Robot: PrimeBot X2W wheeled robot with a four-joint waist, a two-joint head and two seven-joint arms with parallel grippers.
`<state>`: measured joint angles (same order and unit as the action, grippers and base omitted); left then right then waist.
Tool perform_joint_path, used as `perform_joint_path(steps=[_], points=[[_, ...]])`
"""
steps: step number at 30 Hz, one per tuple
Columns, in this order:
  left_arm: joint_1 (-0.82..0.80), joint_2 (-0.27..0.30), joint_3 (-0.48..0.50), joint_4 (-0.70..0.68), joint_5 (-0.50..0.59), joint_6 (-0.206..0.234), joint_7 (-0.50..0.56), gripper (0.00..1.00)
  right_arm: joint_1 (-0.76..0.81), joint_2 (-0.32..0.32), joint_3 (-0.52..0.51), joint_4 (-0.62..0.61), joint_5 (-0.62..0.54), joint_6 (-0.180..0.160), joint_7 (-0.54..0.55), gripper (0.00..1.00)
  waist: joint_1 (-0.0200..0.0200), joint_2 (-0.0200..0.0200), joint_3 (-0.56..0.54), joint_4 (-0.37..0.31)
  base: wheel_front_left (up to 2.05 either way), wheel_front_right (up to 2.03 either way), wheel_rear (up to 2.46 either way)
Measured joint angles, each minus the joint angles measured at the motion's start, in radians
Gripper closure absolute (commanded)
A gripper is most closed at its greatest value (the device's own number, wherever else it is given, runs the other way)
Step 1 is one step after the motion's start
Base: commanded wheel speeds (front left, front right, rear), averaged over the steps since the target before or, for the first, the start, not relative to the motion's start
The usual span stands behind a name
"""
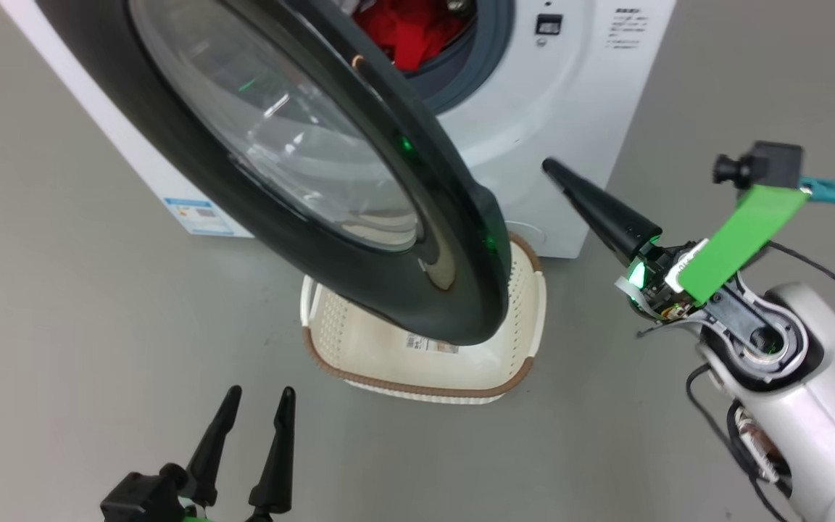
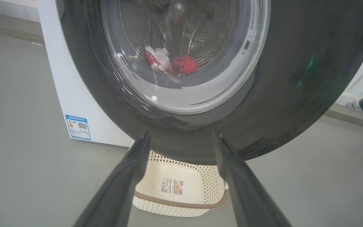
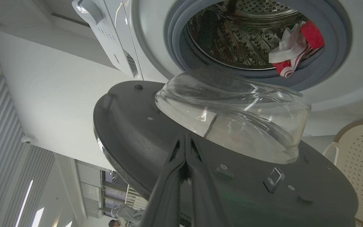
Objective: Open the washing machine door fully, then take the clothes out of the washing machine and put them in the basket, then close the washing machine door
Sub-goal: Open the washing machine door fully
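The washing machine door (image 1: 330, 167) stands partly open, its black rim and glass bowl swung out over the basket (image 1: 519, 362). Red and white clothes (image 1: 410, 32) lie in the drum of the white washing machine (image 1: 577, 109); they show through the door glass (image 2: 172, 64) and at the drum's mouth (image 3: 295, 52). My right gripper (image 1: 549, 167) is shut with nothing in it, its tips close to the door's (image 3: 200, 176) inner face beside the glass bowl. My left gripper (image 1: 258, 397) is open near the bottom of the head view, in front of the door's (image 2: 295, 78) outer face, apart from it.
The cream basket (image 2: 181, 201) stands on the grey floor (image 1: 62, 326) right under the door's lower edge. A blue label (image 1: 198, 215) sits low on the machine's side. The floor to the left and right of the machine is open.
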<state>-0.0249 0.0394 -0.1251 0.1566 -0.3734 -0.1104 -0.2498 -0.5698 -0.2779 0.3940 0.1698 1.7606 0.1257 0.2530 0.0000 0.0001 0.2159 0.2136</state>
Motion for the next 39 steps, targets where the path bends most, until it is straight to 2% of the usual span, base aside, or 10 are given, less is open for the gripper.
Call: perform_joint_path(steps=[7,16,22,28,39], points=[[-0.005,0.0,-0.016,-0.002,-0.021,0.006,0.0,0.0,-0.062,0.003,-0.033,0.136,0.071,0.0,0.225,1.0,0.0,0.0,0.021,0.037,0.0,0.0,0.0],[-0.012,0.0,-0.047,-0.004,-0.042,0.019,0.0,0.0,-0.096,0.021,-0.049,0.23,0.106,0.0,0.398,1.0,0.0,0.0,0.039,0.083,0.0,0.0,0.0],[-0.018,0.0,-0.064,-0.009,-0.06,0.023,0.0,0.0,-0.094,0.023,-0.052,0.262,0.117,0.0,0.46,1.0,0.0,0.0,0.031,0.116,0.0,0.0,0.0],[-0.015,0.0,-0.068,-0.011,-0.061,0.032,0.0,0.0,-0.073,0.037,-0.057,0.266,0.095,0.0,0.469,1.0,0.0,0.0,0.009,0.144,0.0,0.0,0.0],[0.018,0.0,-0.074,-0.012,-0.061,0.035,0.0,0.0,0.004,0.095,-0.054,0.253,0.046,0.0,0.499,1.0,0.0,-0.0001,-0.036,0.212,0.0,0.0,0.0]])
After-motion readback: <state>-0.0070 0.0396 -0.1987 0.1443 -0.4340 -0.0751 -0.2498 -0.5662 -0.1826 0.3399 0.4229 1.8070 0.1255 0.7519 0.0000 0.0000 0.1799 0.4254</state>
